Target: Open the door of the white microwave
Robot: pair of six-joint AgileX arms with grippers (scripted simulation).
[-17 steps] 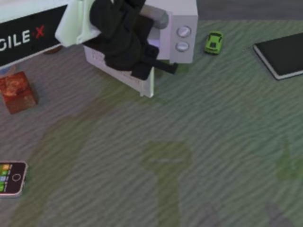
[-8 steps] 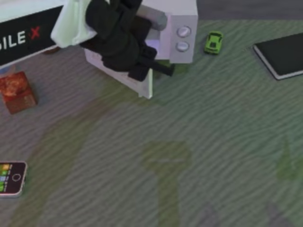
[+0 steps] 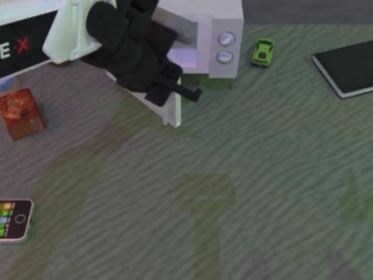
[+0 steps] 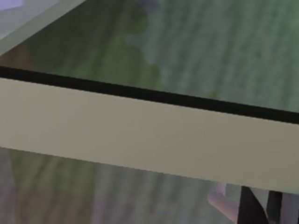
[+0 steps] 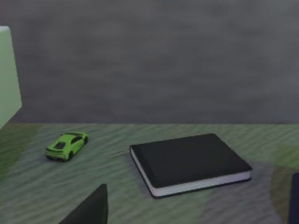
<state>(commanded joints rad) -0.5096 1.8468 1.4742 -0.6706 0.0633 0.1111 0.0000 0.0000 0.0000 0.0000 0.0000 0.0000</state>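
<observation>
The white microwave (image 3: 224, 26) stands at the table's back, with two round knobs on its right front. Its door (image 3: 171, 111) hangs swung out to the left, and the lilac inside shows behind it. My left gripper (image 3: 185, 90) is at the door's free edge, shut on it, and the black arm hides most of the panel. In the left wrist view the door's pale edge (image 4: 149, 135) crosses the whole picture, with the dark fingers (image 4: 247, 210) beside a pinkish handle (image 4: 224, 205). My right gripper (image 5: 199, 186) is open, off to the right and out of the top view.
A green toy car (image 3: 263, 52) sits just right of the microwave. A black book (image 3: 347, 67) lies at the back right. At the left are a red-brown block (image 3: 22, 112) and, near the front edge, a phone (image 3: 14, 220).
The door has swung further out to the left, drawn by my left gripper. More of the microwave's inside shows. The left arm has shifted left.
</observation>
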